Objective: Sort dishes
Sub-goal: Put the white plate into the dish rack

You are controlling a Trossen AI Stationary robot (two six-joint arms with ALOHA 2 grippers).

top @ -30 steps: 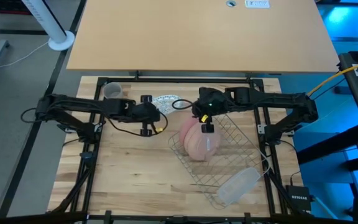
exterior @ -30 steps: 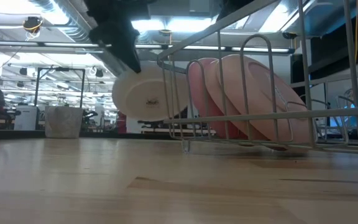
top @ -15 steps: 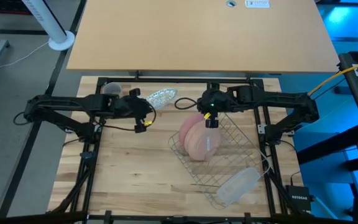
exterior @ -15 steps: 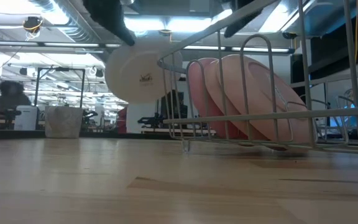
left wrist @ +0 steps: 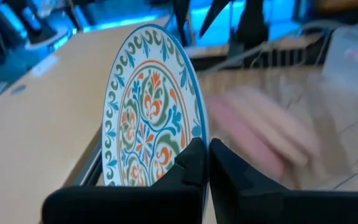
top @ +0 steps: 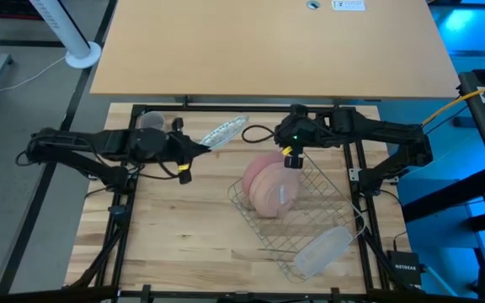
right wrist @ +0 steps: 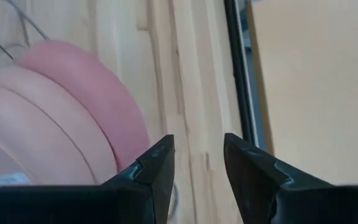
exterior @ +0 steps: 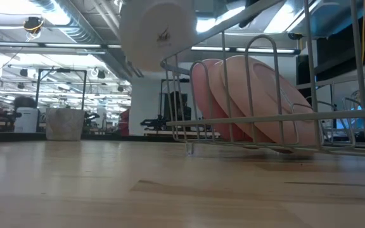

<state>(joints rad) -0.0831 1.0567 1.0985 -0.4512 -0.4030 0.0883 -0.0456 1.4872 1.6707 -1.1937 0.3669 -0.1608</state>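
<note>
A pale wooden bench [top: 175, 227] framed by dark rails is seen from above, with a larger tan tabletop [top: 268, 46] behind it. From this height the patterned plate [top: 223, 132] shows only as a thin tilted sliver, held clear of the bench at the tip of the left gripper [top: 200, 147]. Its blue-green and orange ornament is revealed only in the left wrist view, where the plate [left wrist: 151, 115] stands on edge with its lower rim pinched between the narrowed jaws. Its white underside [exterior: 158, 33] is shown by the low view alone, high above the wood and near the top rail of the wire rack [exterior: 277, 95].

The three pink plates [top: 269, 187] are seen leaning together on edge in the rack [top: 310, 210], well apart from the held plate. The right gripper [top: 290, 156] is held over the rack's rear end, just above those plates; in its wrist view the jaws are parted with nothing between them, the pink plates [right wrist: 61, 118] lying just beyond.

A small grey mug [top: 151, 122] stands at the bench's rear left corner, behind the left arm. A translucent plastic tray [top: 322, 251] lies at the near end of the rack.
</note>
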